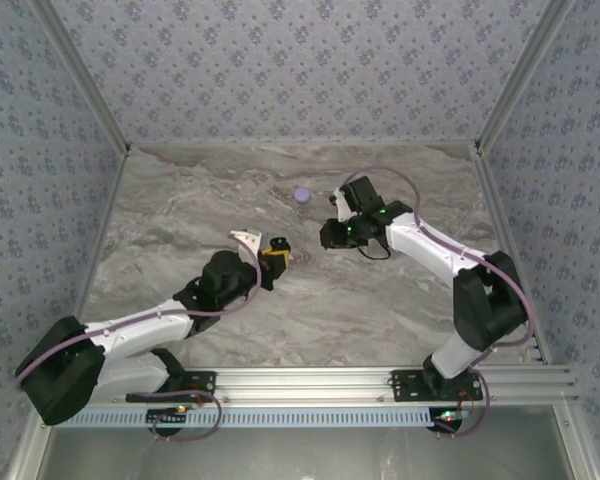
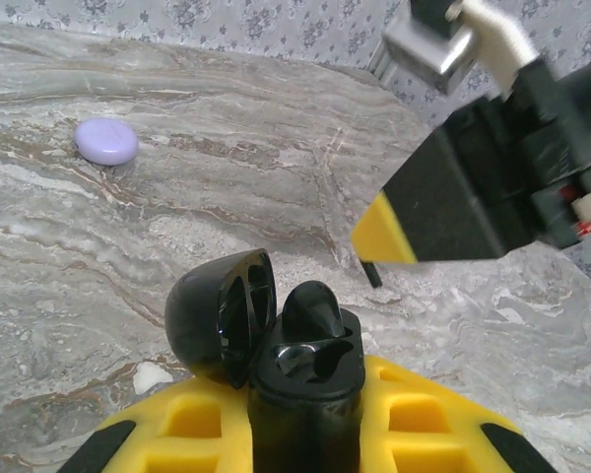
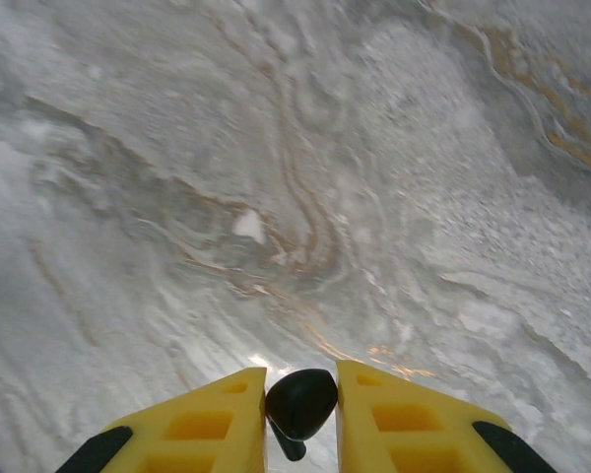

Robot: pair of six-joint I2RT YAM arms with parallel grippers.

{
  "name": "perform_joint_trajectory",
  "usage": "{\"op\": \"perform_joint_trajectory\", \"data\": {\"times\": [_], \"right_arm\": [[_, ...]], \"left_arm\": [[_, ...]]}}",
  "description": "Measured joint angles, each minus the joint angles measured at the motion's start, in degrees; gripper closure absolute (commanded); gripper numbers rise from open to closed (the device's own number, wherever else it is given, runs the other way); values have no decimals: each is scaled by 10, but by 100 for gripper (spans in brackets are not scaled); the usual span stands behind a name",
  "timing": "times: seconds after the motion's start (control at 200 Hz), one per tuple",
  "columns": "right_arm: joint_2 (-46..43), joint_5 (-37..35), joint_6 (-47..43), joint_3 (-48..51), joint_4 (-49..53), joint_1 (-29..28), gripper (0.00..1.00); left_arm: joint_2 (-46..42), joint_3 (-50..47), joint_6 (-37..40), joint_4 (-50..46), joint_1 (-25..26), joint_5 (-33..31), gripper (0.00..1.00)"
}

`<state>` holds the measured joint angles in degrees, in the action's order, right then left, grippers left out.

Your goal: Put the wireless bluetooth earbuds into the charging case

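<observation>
My left gripper [image 1: 274, 256] [image 2: 305, 382] is shut on the black charging case [image 2: 301, 419], held upright above the table. Its lid [image 2: 220, 313] is swung open to the left. One black earbud [image 2: 318, 309] sits in the far socket; the near socket [image 2: 305, 361] is empty. My right gripper [image 1: 330, 236] [image 3: 301, 396] is shut on the second earbud [image 3: 299, 402], its stem pointing down. In the left wrist view that gripper [image 2: 386, 236] hovers up and to the right of the case, and the earbud's stem [image 2: 371, 273] pokes out below it.
A pale lilac disc [image 1: 302, 195] [image 2: 106, 141] lies on the marble table [image 1: 180, 200] behind both grippers. Patterned walls enclose the table on three sides. The aluminium rail [image 1: 310, 382] with the arm bases runs along the near edge.
</observation>
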<state>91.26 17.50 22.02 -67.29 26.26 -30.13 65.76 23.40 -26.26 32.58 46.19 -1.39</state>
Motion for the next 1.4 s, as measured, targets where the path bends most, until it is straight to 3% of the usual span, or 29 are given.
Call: {"op": "perform_joint_trajectory", "data": {"times": [0.29, 1.399], "right_arm": [[-47, 38, 0, -6, -22, -11, 77], [-119, 70, -5, -43, -68, -33, 77]], "left_arm": [[39, -20, -13, 114, 0, 18, 85], [210, 64, -57, 280, 0, 97, 86]]}}
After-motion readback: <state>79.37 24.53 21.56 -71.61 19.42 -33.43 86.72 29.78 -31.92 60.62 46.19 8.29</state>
